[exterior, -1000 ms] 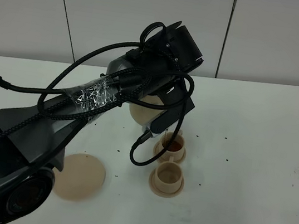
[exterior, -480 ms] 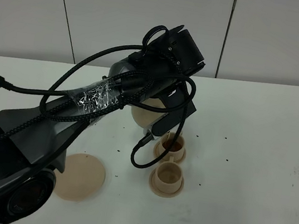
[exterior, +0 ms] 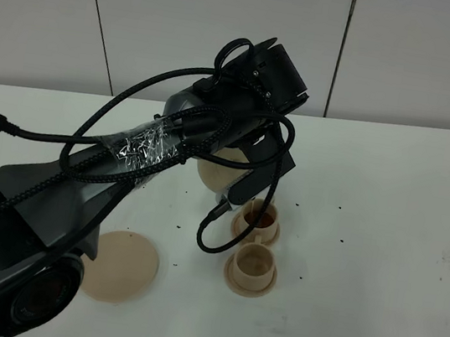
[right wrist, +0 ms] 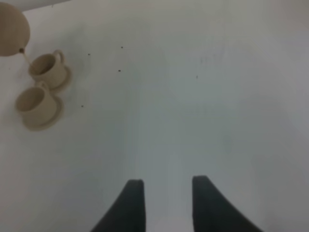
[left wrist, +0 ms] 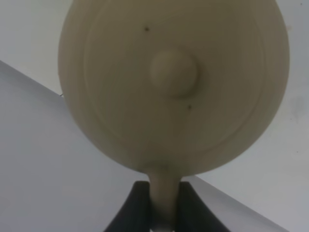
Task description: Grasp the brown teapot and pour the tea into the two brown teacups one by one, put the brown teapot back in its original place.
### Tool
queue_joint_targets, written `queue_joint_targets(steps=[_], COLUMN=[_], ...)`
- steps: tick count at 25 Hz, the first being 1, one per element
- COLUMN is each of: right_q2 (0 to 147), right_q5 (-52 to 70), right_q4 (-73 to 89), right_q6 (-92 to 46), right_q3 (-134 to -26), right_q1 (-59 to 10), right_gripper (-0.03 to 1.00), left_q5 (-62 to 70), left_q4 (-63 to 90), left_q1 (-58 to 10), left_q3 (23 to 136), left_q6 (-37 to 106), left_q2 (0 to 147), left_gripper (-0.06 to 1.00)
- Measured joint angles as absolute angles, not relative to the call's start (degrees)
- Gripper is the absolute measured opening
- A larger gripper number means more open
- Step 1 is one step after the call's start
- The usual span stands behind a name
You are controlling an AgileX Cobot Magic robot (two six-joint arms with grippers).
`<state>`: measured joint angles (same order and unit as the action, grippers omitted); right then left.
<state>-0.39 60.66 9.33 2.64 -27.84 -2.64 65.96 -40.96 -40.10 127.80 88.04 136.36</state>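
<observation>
The brown teapot (exterior: 218, 170) hangs tilted above the table, its spout over the farther teacup (exterior: 261, 219), which holds dark tea. My left gripper (exterior: 242, 178) is shut on the teapot's loop handle (left wrist: 163, 200). In the left wrist view the lid and its knob (left wrist: 174, 72) fill the frame. The nearer teacup (exterior: 253, 266) stands just in front on its small saucer. The right wrist view shows the teapot (right wrist: 11, 29) with a thin stream running toward one teacup (right wrist: 47, 68), the other teacup (right wrist: 35, 103) beside it. My right gripper (right wrist: 166, 203) is open over bare table.
The wide flat tan saucer (exterior: 119, 265) lies on the white table at the front left, with nothing on it. Black cables loop around the left arm (exterior: 123, 170) above the table. Small dark specks dot the tabletop around the cups.
The left arm has held still with the teapot. The right gripper has not moved.
</observation>
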Motion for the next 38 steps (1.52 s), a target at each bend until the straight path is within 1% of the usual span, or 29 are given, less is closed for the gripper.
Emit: queue_joint_targets(steps=[38], right_q2=[-0.39], right_q5=[60.66], right_q4=[9.27], right_q6=[2.64], right_q3=[-27.84], right_q1=[-2.64], right_gripper=[0.24], left_q5=[66.01], left_q4=[-40.65], left_q1=[-40.10], left_q3=[127.76], left_q6=[88.04], left_q2=[136.36], left_gripper=[0.17])
